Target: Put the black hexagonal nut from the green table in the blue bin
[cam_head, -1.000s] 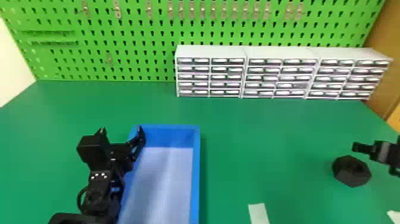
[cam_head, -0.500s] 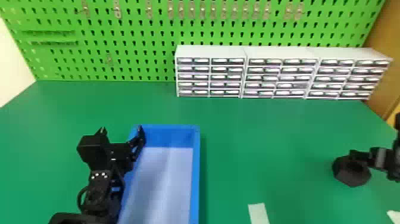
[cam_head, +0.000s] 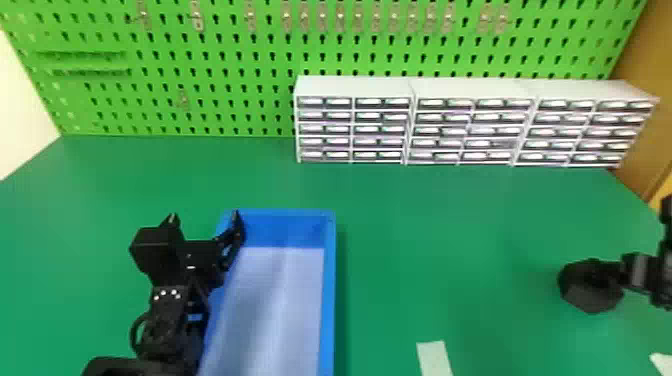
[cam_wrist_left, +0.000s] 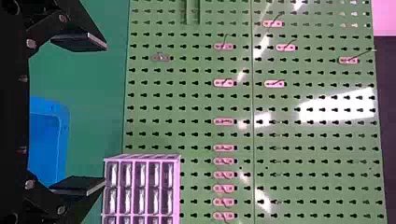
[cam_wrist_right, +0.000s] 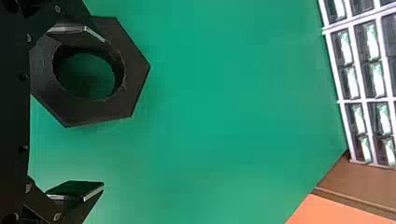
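Cut off by the head view's right edge, the right pincer [cam_head: 645, 272]; by its bottom edge, the bin [cam_head: 328, 300] and paper strip [cam_head: 434, 357]. Partly hidden behind a finger [cam_wrist_right: 77, 34] in the right wrist view, nut [cam_wrist_right: 100, 112].

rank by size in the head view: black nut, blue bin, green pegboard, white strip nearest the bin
1. green pegboard
2. blue bin, even partly cut off
3. black nut
4. white strip, also cut off
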You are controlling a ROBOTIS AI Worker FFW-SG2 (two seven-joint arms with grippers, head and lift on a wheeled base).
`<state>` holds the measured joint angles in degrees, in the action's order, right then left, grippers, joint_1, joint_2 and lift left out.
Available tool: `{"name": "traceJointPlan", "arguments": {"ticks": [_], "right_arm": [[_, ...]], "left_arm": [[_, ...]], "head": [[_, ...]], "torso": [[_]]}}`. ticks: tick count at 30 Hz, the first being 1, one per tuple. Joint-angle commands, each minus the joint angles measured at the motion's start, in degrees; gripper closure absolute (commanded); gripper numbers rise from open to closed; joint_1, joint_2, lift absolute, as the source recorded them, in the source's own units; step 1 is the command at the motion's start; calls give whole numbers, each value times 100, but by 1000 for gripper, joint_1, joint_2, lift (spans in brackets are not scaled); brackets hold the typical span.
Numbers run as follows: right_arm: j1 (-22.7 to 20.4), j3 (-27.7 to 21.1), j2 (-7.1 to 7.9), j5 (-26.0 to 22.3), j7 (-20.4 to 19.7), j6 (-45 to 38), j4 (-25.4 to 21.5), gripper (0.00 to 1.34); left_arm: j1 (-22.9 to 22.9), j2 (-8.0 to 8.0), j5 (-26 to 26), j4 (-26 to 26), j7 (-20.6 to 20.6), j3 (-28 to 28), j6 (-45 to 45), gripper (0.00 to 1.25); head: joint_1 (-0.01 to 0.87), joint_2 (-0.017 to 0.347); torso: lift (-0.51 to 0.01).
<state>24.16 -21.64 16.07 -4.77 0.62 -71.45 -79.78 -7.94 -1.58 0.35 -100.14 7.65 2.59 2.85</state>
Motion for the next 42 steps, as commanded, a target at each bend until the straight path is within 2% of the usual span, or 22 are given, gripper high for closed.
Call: {"name": "traceJointPlan", "arguments": {"ticks": [1, 8, 17, 25, 27, 30, 31, 36, 38, 42], "right_arm": [[115, 37, 80, 20, 0, 70, 252, 200], [256, 46, 124, 82, 0, 202, 560, 200], [520, 142, 230, 99, 0, 307, 1175, 200], [783, 371, 344, 108, 0, 448, 1685, 208], [792, 371, 344, 99, 9, 465, 1685, 298], [792, 309, 318, 47, 9, 465, 1685, 671], [792, 301, 318, 47, 9, 465, 1685, 723], [810, 327, 318, 11, 0, 395, 1685, 832], [810, 257, 318, -68, 0, 386, 1720, 915], [792, 204, 362, -323, 0, 378, 1781, 998]], "left_arm": [[3, 0, 0, -5, -1, 4, 5, 249], [12, 0, 0, -5, -1, 13, 5, 249], [30, 0, -9, 4, -1, 13, 14, 249], [30, 0, -17, 4, -1, -5, 23, 249], [30, 0, -17, 4, 8, -5, 23, 249], [30, 0, -17, 4, 8, -5, 23, 249], [30, 0, -17, 4, -1, -5, 23, 249], [30, 0, -17, 4, 8, -5, 23, 249], [39, 0, -26, 4, 8, -5, 23, 249], [47, 0, -26, 4, 8, -5, 23, 249]], "head": [[657, 57], [657, 57], [657, 57], [657, 57], [657, 57], [657, 57], [657, 57], [657, 57], [657, 57], [657, 57]], "torso": [[-95], [-95], [-95], [-95], [-95], [-95], [-95], [-95], [-95], [-95]]}}
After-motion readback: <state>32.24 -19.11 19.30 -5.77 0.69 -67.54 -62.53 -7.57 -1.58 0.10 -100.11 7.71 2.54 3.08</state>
